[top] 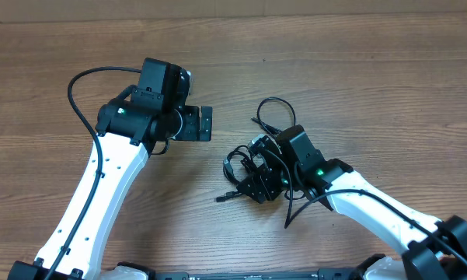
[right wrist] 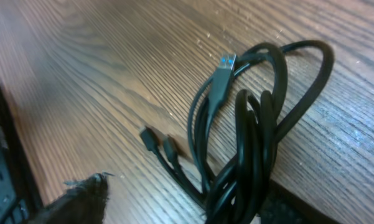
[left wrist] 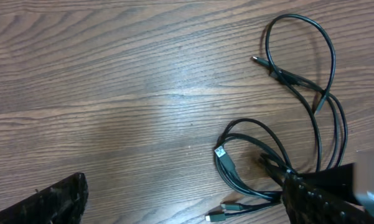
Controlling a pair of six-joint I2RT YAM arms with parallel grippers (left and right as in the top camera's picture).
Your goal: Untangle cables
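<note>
The thin black cables (top: 235, 161) lie in a tangle on the wooden table, right of centre, with one loop (top: 273, 103) reaching toward the back. My right gripper (top: 258, 185) is down on the tangle. In the right wrist view its jaws (right wrist: 187, 208) are open, and the cable bundle (right wrist: 261, 124) runs between them close to the right finger. A USB plug (right wrist: 224, 62) and two small plugs (right wrist: 150, 138) show there. My left gripper (top: 200, 123) is open and empty, to the left of the tangle. The left wrist view shows the cables (left wrist: 323, 74) ahead of its jaws (left wrist: 187, 205).
The wooden table (top: 357, 62) carries only the cables. The right arm's white link (top: 373, 206) stretches to the front right, the left arm's (top: 101, 187) to the front left. A thick black arm cable (top: 81, 85) arcs behind the left wrist.
</note>
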